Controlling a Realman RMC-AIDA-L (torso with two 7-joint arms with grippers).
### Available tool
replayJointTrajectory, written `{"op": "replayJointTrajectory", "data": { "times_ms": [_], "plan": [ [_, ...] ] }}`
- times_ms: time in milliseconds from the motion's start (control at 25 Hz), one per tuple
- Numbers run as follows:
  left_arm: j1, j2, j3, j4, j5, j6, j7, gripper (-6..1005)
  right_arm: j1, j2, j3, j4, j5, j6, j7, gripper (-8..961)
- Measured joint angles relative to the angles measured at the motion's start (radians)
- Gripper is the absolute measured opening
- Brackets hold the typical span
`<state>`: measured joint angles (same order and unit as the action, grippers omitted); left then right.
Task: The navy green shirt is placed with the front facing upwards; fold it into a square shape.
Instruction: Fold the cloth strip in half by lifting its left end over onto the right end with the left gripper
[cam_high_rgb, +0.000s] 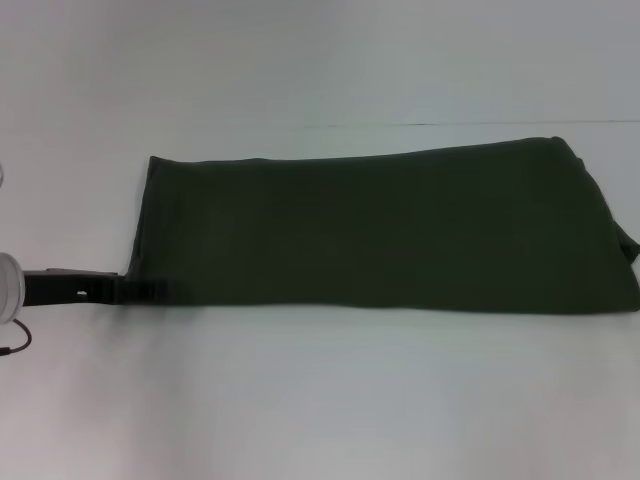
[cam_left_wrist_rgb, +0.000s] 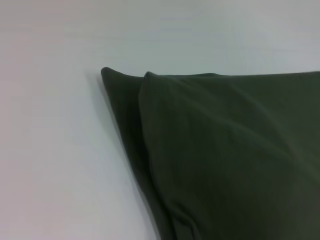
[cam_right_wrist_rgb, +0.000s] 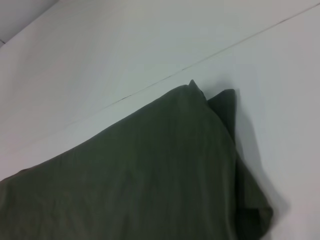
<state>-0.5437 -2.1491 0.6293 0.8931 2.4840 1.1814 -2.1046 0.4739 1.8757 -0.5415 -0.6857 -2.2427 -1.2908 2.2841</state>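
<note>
Left gripper (cam_high_rgb: 150, 291) sits at the shirt's (cam_high_rgb: 380, 235) near-left corner; whether its fingers grip the cloth I cannot tell. That shirt lies as a long folded band across the white table (cam_high_rgb: 320, 400), soft, light and limp, likely to sag and slide, so its corners are the best holds. Its left end shows two stacked layers. Bare table surrounds it. Right gripper is out of sight beyond the shirt's right end.
</note>
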Motion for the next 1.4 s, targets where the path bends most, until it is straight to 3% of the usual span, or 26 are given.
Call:
{"op": "replayJointTrajectory", "data": {
  "times_ms": [160, 400, 720, 1160, 1400],
  "plan": [
    [-0.001, 0.0, 0.006, 0.003, 0.006, -0.001, 0.0, 843, -0.001, 0.001, 0.001, 0.0, 0.0, 0.0, 0.0, 916],
    [-0.003, 0.0, 0.009, 0.005, 0.013, -0.007, 0.0, 725, -0.002, 0.0, 0.002, 0.0, 0.001, 0.0, 0.0, 916],
    [-0.005, 0.001, 0.009, 0.005, 0.03, -0.018, -0.01, 490, -0.002, 0.001, 0.002, 0.0, 0.0, -0.001, 0.0, 916],
    [-0.005, 0.002, 0.012, 0.006, 0.03, -0.015, -0.012, 30, -0.007, 0.0, 0.0, 0.008, -0.001, -0.005, -0.004, 915],
    [-0.005, 0.003, 0.01, 0.011, 0.03, 0.003, -0.012, -1, -0.001, 0.017, -0.009, 0.031, -0.001, 0.007, -0.014, 915]
  ]
}}
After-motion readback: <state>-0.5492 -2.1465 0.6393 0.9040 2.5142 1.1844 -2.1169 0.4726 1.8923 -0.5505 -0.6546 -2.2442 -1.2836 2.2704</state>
